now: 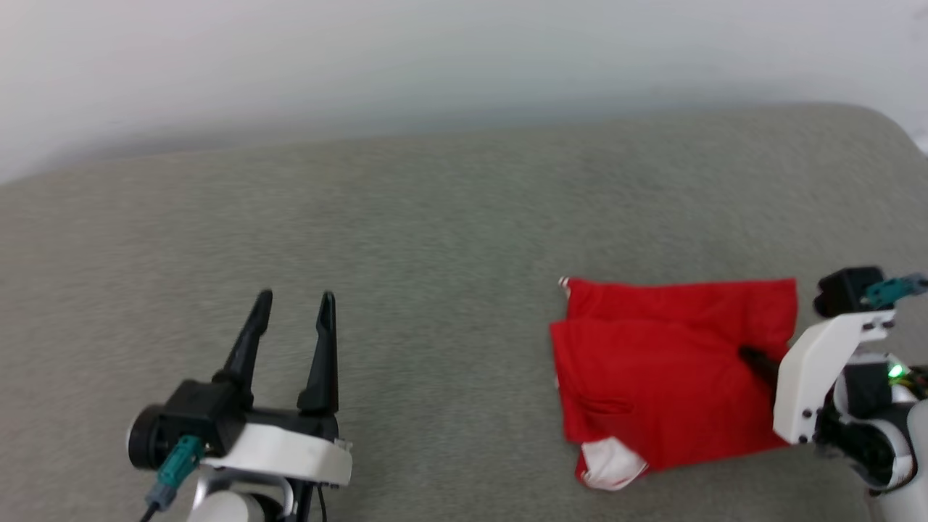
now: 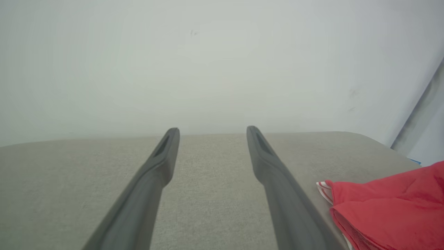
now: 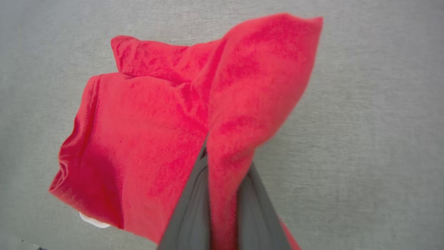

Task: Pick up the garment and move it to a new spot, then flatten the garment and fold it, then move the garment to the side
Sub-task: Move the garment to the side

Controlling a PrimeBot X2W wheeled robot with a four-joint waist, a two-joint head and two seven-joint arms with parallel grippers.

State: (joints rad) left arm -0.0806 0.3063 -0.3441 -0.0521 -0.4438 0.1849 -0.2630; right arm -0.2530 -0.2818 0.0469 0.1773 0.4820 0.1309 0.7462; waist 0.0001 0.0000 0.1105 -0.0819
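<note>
The garment (image 1: 667, 370) is a red jersey folded into a rough rectangle at the right of the grey surface; a white sleeve bit (image 1: 610, 464) peeks out at its near left corner. Lettering and number are hidden. My right gripper (image 1: 754, 359) reaches onto its right edge, shut on a fold of the red cloth. In the right wrist view the garment (image 3: 166, 121) rises between the dark fingers (image 3: 189, 208), pinched tight. Far to the left, my left gripper (image 1: 296, 301) hovers open and holds nothing. In the left wrist view, the garment (image 2: 388, 205) shows beside the spread left gripper (image 2: 212, 130).
A wide grey padded surface (image 1: 406, 246) lies under everything, with a pale wall (image 1: 435, 58) behind it. Its rounded far right corner (image 1: 870, 123) shows at the upper right.
</note>
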